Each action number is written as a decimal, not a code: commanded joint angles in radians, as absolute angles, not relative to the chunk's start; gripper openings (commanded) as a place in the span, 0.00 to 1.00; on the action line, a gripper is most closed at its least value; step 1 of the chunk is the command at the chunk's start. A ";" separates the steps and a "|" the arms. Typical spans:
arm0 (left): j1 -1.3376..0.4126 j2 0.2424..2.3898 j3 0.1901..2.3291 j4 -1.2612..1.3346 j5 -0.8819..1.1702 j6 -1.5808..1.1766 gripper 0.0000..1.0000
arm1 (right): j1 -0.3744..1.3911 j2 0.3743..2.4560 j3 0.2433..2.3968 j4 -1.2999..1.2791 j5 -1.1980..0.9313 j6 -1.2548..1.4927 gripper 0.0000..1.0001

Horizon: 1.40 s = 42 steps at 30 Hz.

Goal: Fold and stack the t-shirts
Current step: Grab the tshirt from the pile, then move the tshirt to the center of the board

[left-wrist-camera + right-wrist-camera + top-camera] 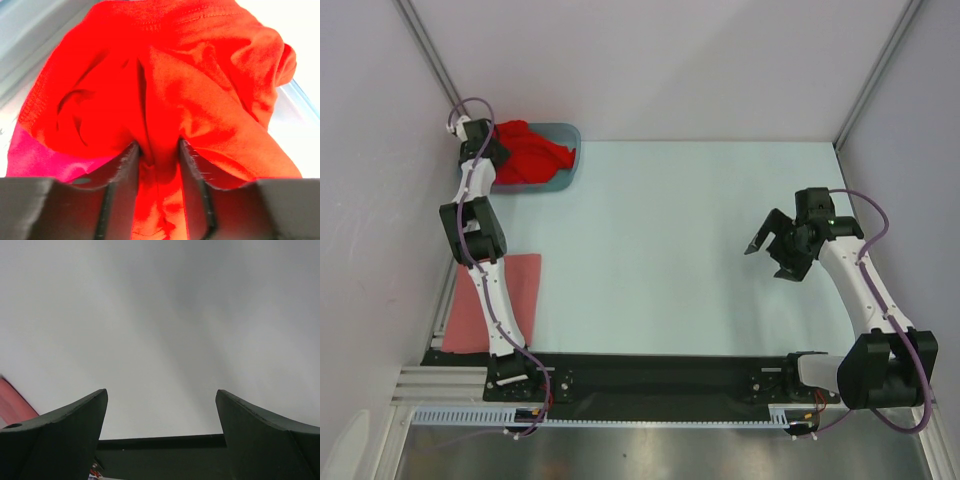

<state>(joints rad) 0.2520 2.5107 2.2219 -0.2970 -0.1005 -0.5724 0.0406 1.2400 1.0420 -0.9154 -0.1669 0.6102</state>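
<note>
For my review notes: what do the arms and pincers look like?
The left arm and right arm have white links, black joints and a mauve cable looped alongside. The left pincer and right pincer each have two dark fingers.

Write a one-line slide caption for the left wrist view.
Left gripper pinches a fold of the red t-shirt, a magenta t-shirt showing beneath it.

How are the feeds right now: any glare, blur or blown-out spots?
Left wrist: the red t-shirt glows oversaturated, though its folds still read, and the top right corner is blown out white. Right wrist: beyond the right gripper mostly soft, featureless grey with faint shading. Top external: even light, sharp throughout.
</note>
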 commanded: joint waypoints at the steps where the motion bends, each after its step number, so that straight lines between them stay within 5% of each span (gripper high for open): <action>1: 0.258 2.412 2.247 -0.262 -0.078 -0.560 0.32 | 0.035 1.227 1.043 -0.897 -0.190 0.615 0.96; 2: 0.256 2.405 2.246 -0.265 -0.077 -0.558 0.10 | 0.035 1.223 1.039 -0.897 -0.190 0.618 0.96; 3: 0.256 2.398 2.241 -0.268 -0.075 -0.560 0.00 | 0.037 1.220 1.034 -0.897 -0.190 0.618 0.96; 22: 0.077 1.818 1.711 0.139 0.250 -0.840 0.00 | 0.095 1.137 1.078 -0.951 -0.249 0.571 0.96; 31: -0.191 1.390 1.564 -0.137 0.206 -0.620 0.01 | 0.186 1.097 1.082 -0.939 -0.233 0.568 0.95; 33: -0.291 1.257 1.488 -0.170 0.167 -0.606 0.12 | 0.190 1.080 1.074 -0.942 -0.238 0.575 0.95; 36: -0.412 1.086 1.277 -0.219 0.155 -0.646 0.99 | 0.192 1.057 1.074 -0.966 -0.239 0.584 0.95; 42: -0.554 0.904 0.959 -0.395 0.138 -0.644 1.00 | 0.206 1.014 1.052 -1.029 -0.245 0.563 0.96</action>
<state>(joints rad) -0.5167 0.8867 1.0561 -0.2016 0.1753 -0.6548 0.1936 1.0435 1.0580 -0.9840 -0.2344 0.5888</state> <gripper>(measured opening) 0.996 0.957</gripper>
